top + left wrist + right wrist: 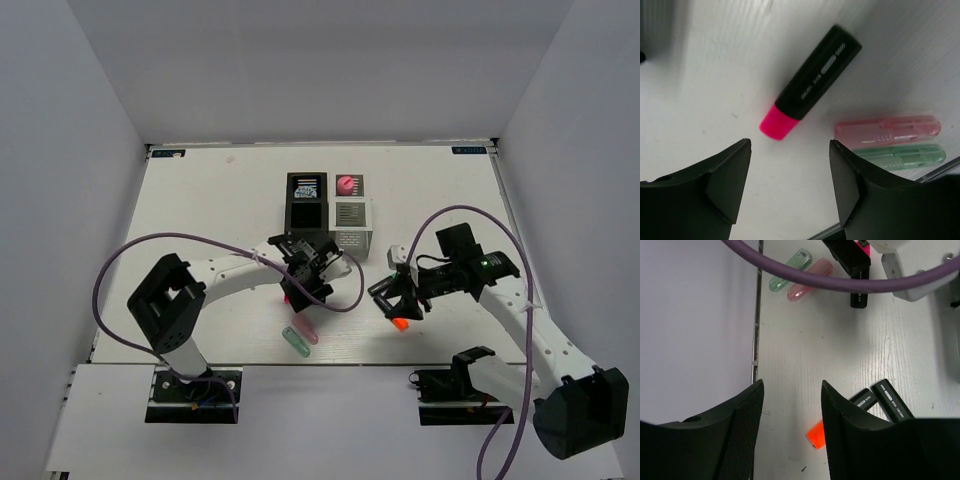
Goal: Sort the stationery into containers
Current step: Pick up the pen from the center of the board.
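Top view, boxes: black box [305,213] and white box [352,225] stand side by side.
Top view, capsules: pink capsule [305,333] and green capsule [294,341] lie together nearer the front edge.
Left wrist, left gripper [790,147]: jaws wide apart, holding nothing. The pink marker [810,82] lies just beyond them, with the capsules to its right.
Right wrist, right gripper [792,387]: jaws apart, gripping nothing. The orange marker [816,434] lies below, partly hidden by one finger, and a purple cable [840,286] crosses the view.

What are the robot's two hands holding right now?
Nothing. The left gripper is open above the pink-capped marker, with neither finger touching it. The right gripper is open above the orange-capped marker.
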You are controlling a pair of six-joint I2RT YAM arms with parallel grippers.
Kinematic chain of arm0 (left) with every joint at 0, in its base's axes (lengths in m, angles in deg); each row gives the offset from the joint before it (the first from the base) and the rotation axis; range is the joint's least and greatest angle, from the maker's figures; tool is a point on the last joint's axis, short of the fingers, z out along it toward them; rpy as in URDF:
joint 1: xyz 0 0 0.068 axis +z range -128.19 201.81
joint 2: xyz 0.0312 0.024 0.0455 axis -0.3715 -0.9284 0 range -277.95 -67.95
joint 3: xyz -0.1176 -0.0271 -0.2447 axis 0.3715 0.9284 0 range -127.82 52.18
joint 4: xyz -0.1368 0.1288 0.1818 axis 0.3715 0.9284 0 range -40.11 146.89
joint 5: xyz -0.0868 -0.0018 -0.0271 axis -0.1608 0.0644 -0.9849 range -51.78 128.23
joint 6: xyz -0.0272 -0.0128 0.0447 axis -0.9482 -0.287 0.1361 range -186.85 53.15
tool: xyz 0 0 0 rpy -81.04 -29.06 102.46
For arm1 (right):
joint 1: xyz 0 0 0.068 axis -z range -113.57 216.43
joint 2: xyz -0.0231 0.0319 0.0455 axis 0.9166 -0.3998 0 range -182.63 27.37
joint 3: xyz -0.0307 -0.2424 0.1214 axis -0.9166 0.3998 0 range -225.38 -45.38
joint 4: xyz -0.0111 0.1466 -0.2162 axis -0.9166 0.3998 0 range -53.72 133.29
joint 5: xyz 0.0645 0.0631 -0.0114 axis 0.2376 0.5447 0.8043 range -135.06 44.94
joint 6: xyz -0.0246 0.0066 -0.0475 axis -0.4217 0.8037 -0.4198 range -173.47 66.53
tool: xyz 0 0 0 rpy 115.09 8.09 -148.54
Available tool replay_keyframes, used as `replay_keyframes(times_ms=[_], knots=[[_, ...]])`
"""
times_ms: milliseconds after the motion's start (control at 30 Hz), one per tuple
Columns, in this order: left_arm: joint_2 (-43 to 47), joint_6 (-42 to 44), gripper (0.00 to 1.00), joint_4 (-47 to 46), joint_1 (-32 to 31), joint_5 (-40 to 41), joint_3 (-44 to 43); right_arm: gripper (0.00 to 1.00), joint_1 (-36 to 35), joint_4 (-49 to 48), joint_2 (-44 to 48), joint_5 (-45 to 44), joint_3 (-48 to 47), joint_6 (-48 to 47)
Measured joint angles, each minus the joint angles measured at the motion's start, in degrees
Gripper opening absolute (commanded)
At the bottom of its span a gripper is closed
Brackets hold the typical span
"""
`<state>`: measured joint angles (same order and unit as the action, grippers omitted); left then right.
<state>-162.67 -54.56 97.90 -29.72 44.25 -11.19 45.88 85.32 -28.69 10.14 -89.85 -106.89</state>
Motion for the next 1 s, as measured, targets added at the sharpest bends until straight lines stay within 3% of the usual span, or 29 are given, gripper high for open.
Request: replay_keyframes(times_ms=[733,867,1000], knots=[[-10.4,7.15,0.74,-1.09,3.61,-9.49,-5.11,0.53,3.96,0.07,-3.67,2.64,0.02,-1.05],[-11.52,7.15,0.66,-1.14,3.8,-10.56,-5.75,0.53,4.9,0.07,-3.67,3.1,0.02,-1.05],[-11.76,6.78,0.32,-1.84,3.91,-10.8,-5.77,0.53,5.64,0.11,-3.67,3.98,0.02,-1.09]])
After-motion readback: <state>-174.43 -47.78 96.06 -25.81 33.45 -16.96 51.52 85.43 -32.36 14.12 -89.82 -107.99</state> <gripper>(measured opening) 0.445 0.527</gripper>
